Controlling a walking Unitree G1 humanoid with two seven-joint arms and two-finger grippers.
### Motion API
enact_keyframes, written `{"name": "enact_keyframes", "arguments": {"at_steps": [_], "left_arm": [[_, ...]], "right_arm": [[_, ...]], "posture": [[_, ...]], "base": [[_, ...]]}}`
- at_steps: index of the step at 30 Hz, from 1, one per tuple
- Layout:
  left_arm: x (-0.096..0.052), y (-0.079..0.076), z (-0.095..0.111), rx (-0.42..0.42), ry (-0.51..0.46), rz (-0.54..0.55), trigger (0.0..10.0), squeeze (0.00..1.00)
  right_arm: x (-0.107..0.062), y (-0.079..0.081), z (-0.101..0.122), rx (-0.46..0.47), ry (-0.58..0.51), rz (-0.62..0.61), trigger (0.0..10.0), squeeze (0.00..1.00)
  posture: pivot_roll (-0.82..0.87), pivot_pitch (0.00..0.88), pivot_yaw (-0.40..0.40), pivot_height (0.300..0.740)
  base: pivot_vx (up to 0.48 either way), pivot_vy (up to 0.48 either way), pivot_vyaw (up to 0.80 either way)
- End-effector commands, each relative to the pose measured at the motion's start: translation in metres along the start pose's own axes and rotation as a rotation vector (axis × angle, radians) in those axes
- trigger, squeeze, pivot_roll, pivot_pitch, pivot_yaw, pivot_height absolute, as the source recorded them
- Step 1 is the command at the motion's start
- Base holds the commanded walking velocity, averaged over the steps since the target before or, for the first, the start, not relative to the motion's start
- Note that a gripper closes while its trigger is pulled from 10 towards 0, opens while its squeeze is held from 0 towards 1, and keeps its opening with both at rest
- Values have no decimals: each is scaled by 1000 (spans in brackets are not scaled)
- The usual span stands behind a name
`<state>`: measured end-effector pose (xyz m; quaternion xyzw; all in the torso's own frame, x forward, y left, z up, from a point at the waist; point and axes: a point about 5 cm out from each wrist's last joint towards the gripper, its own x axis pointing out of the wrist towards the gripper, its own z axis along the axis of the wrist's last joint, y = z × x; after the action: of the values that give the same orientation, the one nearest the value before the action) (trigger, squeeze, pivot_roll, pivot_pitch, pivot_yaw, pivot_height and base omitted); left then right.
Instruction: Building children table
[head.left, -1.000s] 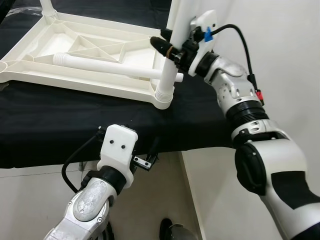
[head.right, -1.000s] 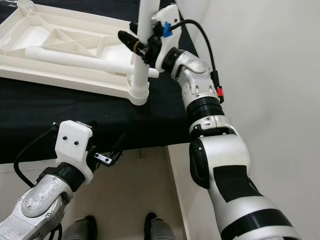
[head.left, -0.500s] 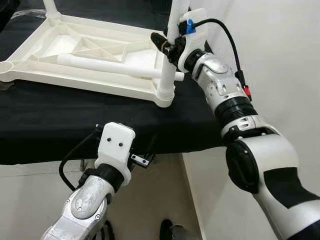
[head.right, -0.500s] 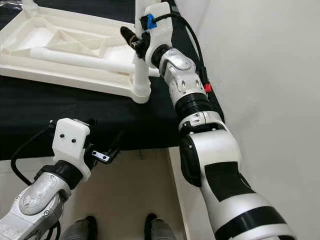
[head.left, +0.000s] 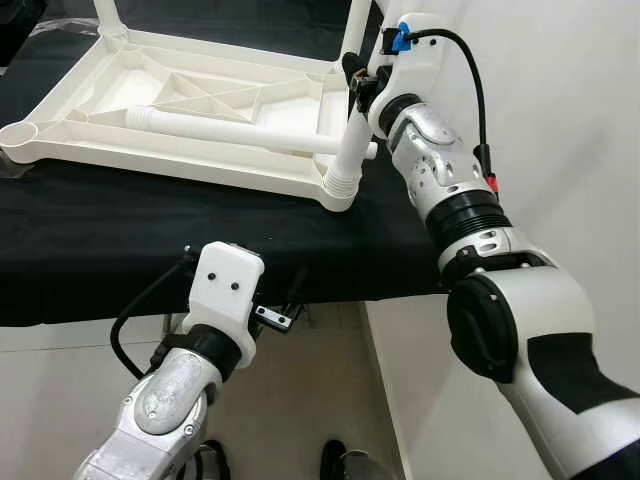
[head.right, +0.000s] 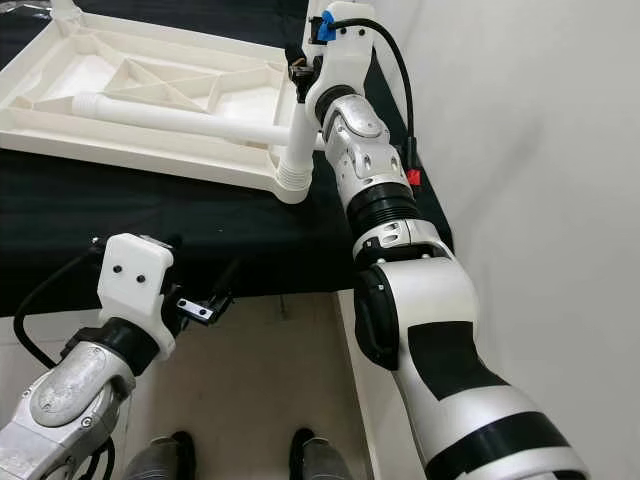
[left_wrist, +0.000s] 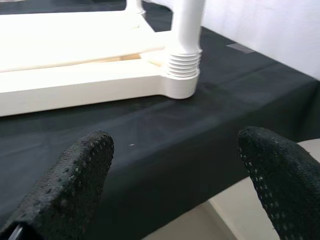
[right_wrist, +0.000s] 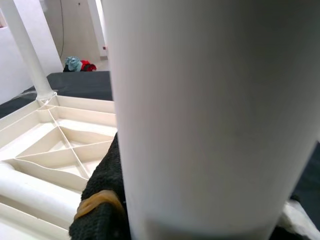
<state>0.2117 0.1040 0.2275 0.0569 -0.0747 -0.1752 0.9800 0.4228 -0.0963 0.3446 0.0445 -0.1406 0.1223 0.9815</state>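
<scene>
**Right gripper clamped on the corner leg of the upturned table**

Left eye view: the white tabletop (head.left: 190, 120) lies upside down on a black cloth (head.left: 90, 250), toward eleven o'clock. A loose leg (head.left: 250, 132) lies across its ribbed underside. At one o'clock the right gripper (head.left: 354, 82) grasps the upright leg (head.left: 350, 150), which is seated in the near corner socket. The left gripper (head.left: 285, 300) hangs at seven o'clock, in front of the cloth's edge.

Right eye view: a second upright leg (head.right: 68, 8) rises at the far corner, at eleven o'clock.

Left wrist view: two black fingers (left_wrist: 75, 175) stand spread apart, grasping nothing, the socket ahead at twelve o'clock.

Right wrist view: the clamped leg looms close; one black finger (right_wrist: 102, 200) presses against it.
</scene>
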Motion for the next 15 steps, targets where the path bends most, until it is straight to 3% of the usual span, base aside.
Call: {"name": "enact_keyframes", "arguments": {"at_steps": [1, 10, 15], "left_arm": [[0, 0, -3, 10, 17, -6, 10000, 0], [1, 2, -1, 15, 10, -3, 10000, 0], [2, 5, 0, 24, 5, 4, 10000, 0]], "right_arm": [[-7, -7, -31, -10, 93, -49, 10000, 0], [-10, -6, -41, -13, 88, -134, 10000, 0], [-12, -1, -45, -76, 70, -145, 10000, 0]], "posture": [[85, 307, -136, 740], [84, 302, -136, 740], [85, 305, -133, 740]], "base": [[0, 0, 0], [0, 0, 0], [0, 0, 0]]}}
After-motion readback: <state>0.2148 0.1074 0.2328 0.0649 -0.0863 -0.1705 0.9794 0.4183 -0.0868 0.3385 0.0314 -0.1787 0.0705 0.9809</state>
